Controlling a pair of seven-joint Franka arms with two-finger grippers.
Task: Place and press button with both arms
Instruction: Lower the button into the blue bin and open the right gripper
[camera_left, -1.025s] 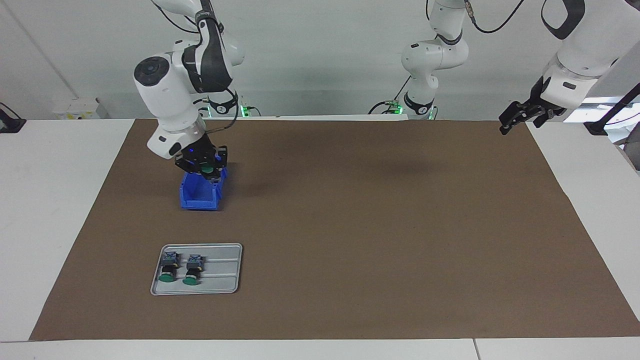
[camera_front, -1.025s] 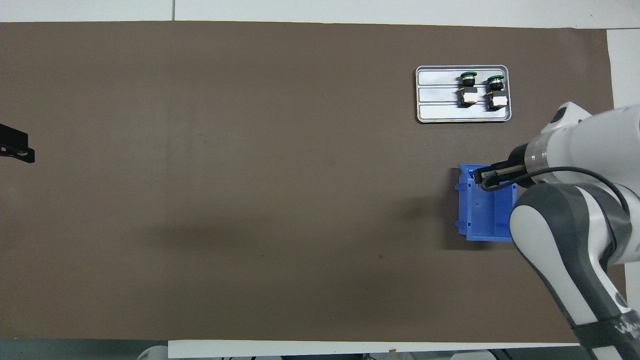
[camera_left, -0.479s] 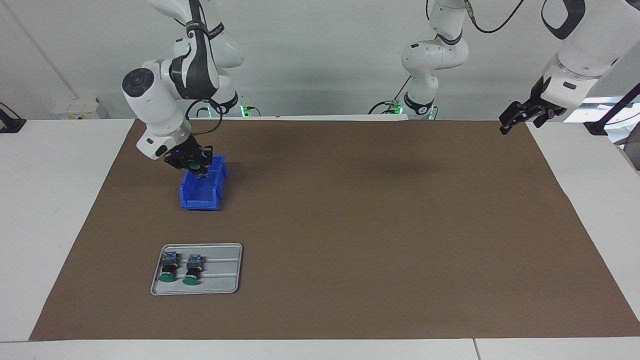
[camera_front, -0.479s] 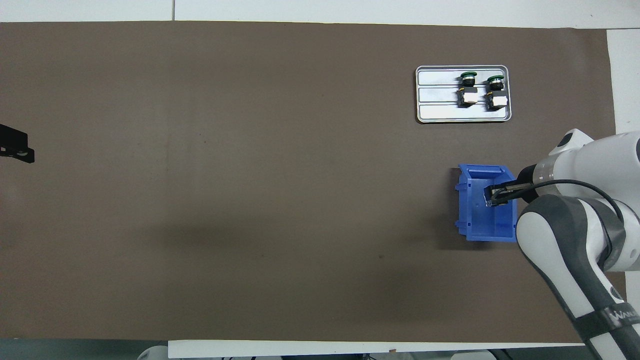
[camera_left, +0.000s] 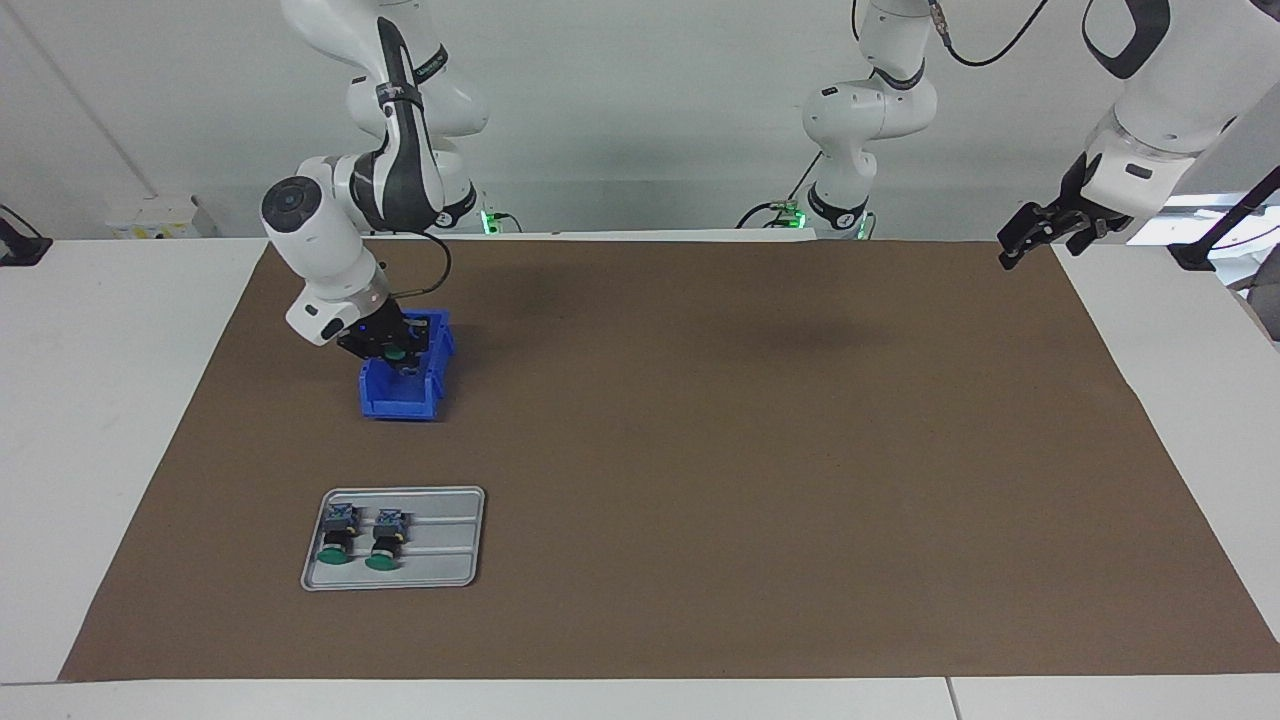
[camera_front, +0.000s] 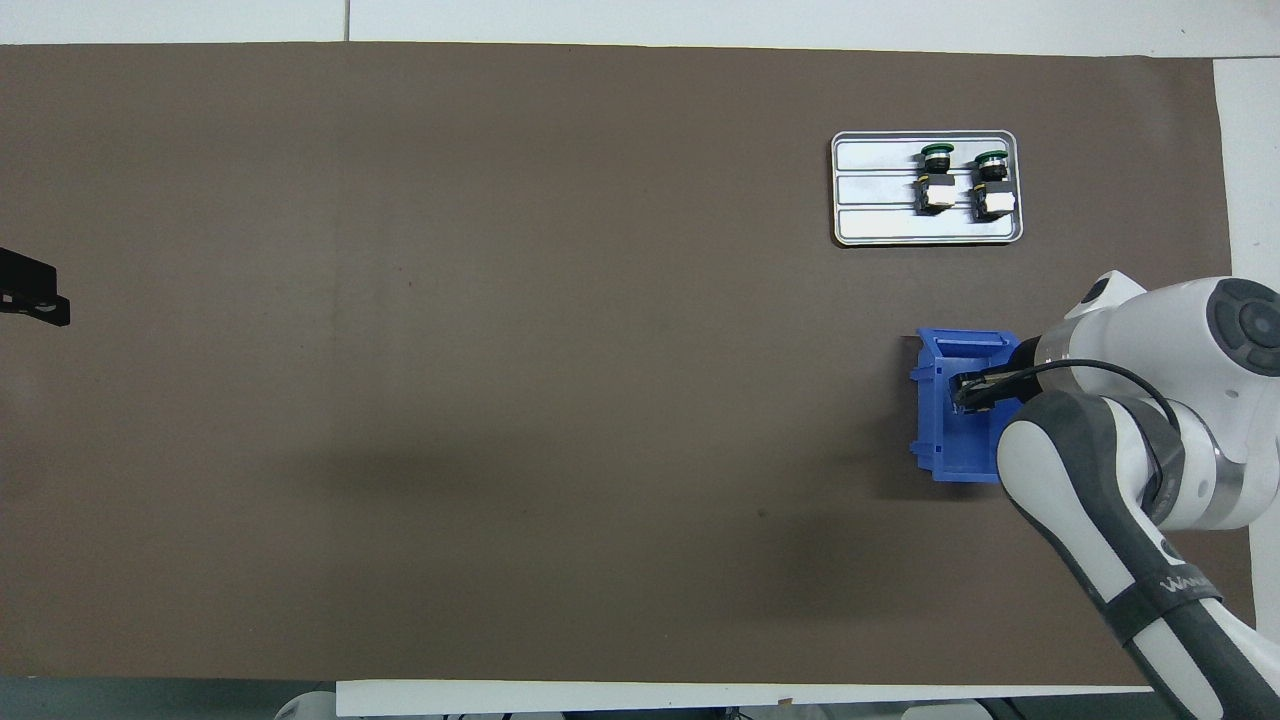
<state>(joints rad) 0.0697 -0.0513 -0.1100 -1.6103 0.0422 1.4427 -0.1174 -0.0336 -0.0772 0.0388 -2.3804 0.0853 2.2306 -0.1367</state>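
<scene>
While the button (camera_left: 397, 352) is apparently held by the right end effector (camera_left: 393, 352) inside the blue bin (camera_left: 400, 398), release should be made low; left end effector (camera_left: 1030, 236) parked, fully open.

Bright, even light across both views, seemingly from overhead. Soft, blurred shadows smear the brown mat (camera_left: 700, 450) toward twelve o'clock in the facing view; a broad faint one lies at seven o'clock in the overhead view. The metal tray (camera_front: 880, 225) glints mildly. Focus holds throughout, with little bending visible at the edges.
</scene>
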